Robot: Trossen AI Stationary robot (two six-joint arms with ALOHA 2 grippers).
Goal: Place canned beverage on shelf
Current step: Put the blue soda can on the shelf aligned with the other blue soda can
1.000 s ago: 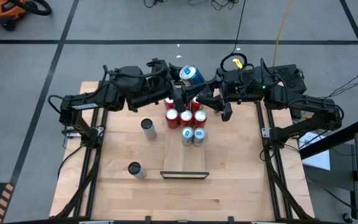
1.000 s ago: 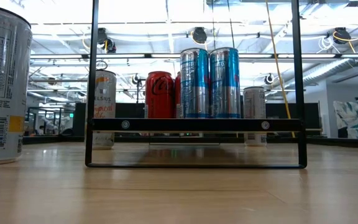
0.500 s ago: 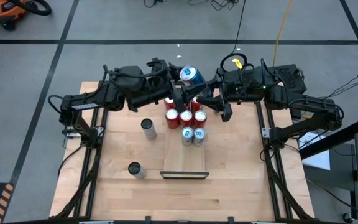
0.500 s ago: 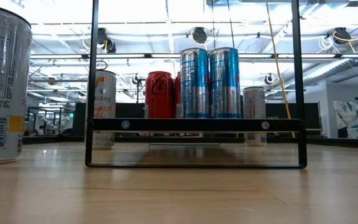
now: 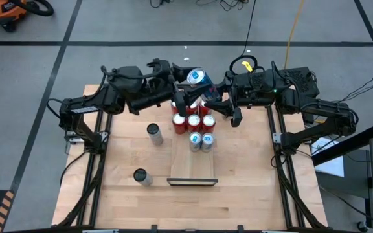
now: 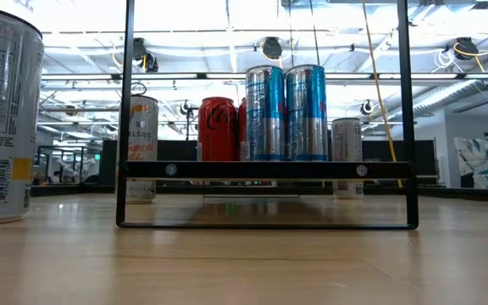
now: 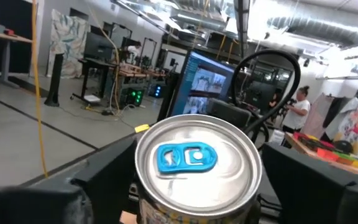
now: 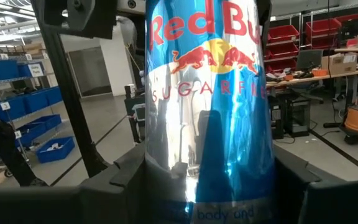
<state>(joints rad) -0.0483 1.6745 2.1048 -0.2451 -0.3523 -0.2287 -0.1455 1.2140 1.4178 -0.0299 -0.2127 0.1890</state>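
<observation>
High view: a blue canned beverage is held tilted above the far end of the shelf, clamped by the right end effector. Left end effector is seen beside the same can, jaws wide around it. Red and blue cans stand on the shelf's far half

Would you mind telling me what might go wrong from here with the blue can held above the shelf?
1. The blue can hangs tilted above the red cans, the right gripper shut on it, the left gripper around its top; a mistimed hand-over may drop it onto them.
2. The shelf is bare only at its near end; lowering here would likely topple cans.
</observation>
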